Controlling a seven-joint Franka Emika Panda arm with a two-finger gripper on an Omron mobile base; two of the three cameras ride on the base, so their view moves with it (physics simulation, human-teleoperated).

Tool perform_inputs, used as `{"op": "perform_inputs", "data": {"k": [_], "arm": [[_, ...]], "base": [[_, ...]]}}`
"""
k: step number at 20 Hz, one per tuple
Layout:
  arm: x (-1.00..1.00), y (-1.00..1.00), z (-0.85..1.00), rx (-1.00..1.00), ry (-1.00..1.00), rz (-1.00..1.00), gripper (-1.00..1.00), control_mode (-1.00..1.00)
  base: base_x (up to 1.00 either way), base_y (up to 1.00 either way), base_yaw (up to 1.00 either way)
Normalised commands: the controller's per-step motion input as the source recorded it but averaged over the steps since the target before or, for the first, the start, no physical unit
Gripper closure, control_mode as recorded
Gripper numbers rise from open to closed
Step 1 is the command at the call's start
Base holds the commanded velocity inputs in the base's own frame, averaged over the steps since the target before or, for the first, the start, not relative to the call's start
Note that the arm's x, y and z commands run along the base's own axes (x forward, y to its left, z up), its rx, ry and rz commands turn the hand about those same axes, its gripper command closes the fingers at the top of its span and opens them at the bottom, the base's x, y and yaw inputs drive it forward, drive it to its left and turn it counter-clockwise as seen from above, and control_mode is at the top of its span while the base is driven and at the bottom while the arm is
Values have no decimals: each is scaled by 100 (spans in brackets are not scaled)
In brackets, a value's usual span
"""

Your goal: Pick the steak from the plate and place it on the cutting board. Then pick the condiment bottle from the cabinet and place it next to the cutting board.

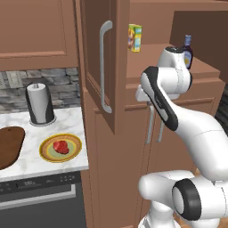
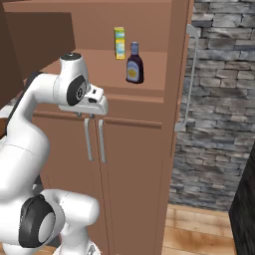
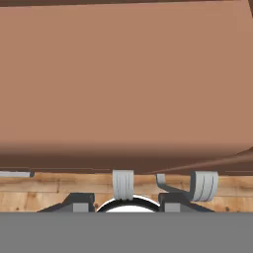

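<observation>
The gripper (image 2: 88, 115) points downward just in front of the cabinet (image 2: 134, 149), directly above the two silver bar handles (image 2: 94, 139) of the lower doors. Its fingers (image 2: 79, 114) are spread wide apart; nothing is seen between them. In the hand view the lower cabinet's brown front (image 3: 123, 84) slopes away, with wooden floor (image 3: 59, 185) below it.

Above and behind the gripper, on the open cabinet shelf (image 2: 149, 89), the condiment bottle (image 2: 134, 63) stands upright with its blue cap on top. The yellow box (image 2: 119, 43) stands further back on the same shelf, to the bottle's left in the right base view.

Left of the cabinet, past its open upper door (image 1: 100, 67), lies the marble counter (image 1: 67, 124). The plate (image 1: 60, 148) sits there with the steak (image 1: 61, 147) in its centre. The cutting board (image 1: 9, 146) lies just left of the plate, apart from it. A paper towel roll (image 1: 40, 103) stands behind the plate, near the stone backsplash.
</observation>
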Motion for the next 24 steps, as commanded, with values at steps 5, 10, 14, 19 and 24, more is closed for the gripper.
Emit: {"op": "perform_inputs", "data": {"k": [5,10,14,19,24], "arm": [[-3,0,0,0,0,0,-100,-100],[-7,0,0,0,0,0,-100,-100],[-9,0,0,0,0,0,-100,-100],[-10,0,0,0,-2,0,-100,-100],[-6,0,0,0,-4,0,-100,-100]], "base": [[0,0,0],[0,0,0],[0,0,0],[0,0,0],[0,0,0]]}}
